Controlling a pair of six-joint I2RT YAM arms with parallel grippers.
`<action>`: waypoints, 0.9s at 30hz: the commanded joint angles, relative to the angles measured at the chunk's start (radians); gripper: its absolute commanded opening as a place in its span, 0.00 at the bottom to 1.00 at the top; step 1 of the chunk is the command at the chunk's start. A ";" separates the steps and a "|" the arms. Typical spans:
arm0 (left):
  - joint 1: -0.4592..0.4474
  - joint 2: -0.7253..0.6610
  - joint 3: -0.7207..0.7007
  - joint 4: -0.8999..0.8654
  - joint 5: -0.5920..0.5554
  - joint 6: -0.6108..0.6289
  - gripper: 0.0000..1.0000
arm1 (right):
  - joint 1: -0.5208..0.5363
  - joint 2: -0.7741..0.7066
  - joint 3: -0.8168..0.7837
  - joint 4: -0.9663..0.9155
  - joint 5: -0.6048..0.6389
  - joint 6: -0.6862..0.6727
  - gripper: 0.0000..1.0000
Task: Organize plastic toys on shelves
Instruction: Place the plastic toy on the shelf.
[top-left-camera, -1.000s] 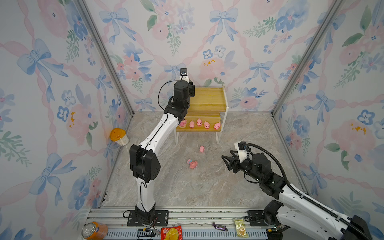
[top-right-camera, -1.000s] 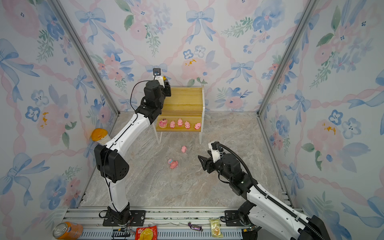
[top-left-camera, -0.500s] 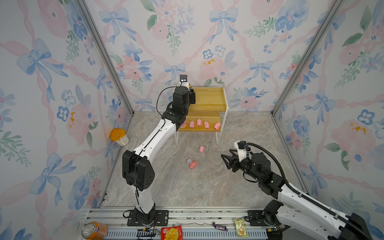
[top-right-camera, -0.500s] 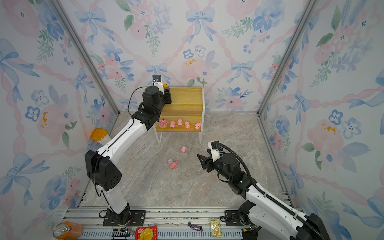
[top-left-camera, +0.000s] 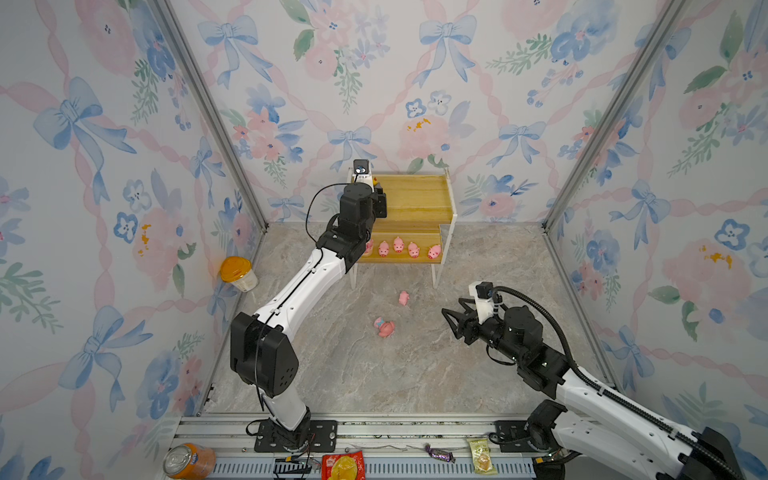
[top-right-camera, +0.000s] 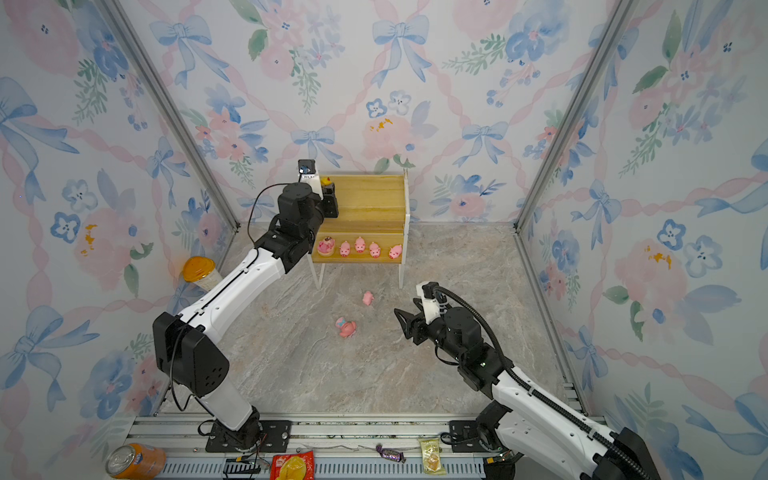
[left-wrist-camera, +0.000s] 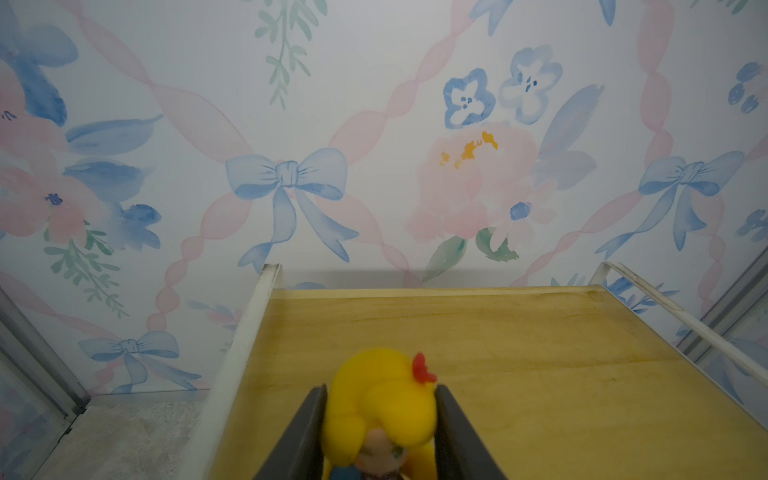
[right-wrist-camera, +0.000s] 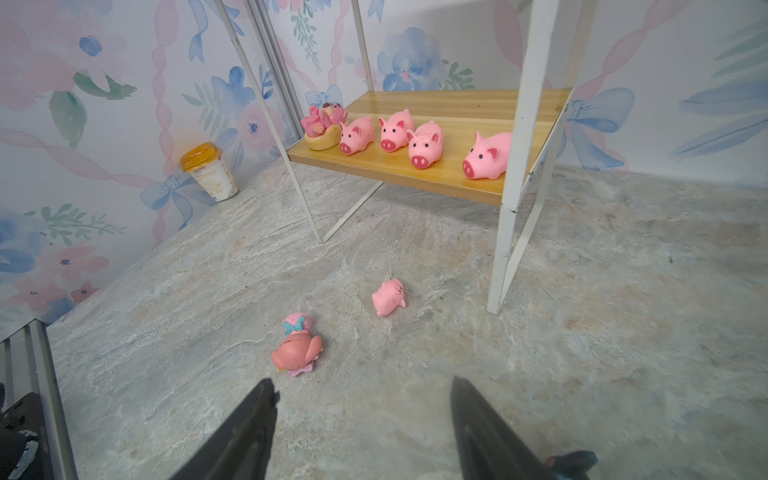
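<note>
In a top view, the shelves (top-right-camera: 370, 195) hold four small pigs (top-right-camera: 360, 244) and a pig on round base (top-right-camera: 326, 246) on the lower board.

Left wrist view: the left gripper (left-wrist-camera: 381, 388) is clamped on the yellow-haired doll (left-wrist-camera: 374, 374) over the upper board.

Right wrist view: the right gripper (right-wrist-camera: 362, 385) has its jaws apart and empty. A fallen pig (right-wrist-camera: 388, 297) and a blue-hatted figure (right-wrist-camera: 297, 351) lie on the floor (right-wrist-camera: 582, 332) ahead.

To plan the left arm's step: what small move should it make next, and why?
Probably lower the yellow-haired doll onto the upper board, then open the jaws: the left gripper is shut on it over that board.
</note>
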 joint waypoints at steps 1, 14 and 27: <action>-0.007 -0.043 -0.029 0.022 0.004 -0.022 0.41 | 0.005 -0.007 -0.015 0.022 0.003 -0.004 0.68; -0.017 -0.058 -0.113 0.086 0.010 -0.024 0.42 | -0.003 -0.006 -0.012 0.024 0.005 0.003 0.68; -0.022 -0.080 -0.132 0.087 -0.011 -0.012 0.43 | -0.005 -0.006 -0.021 0.033 0.005 0.006 0.68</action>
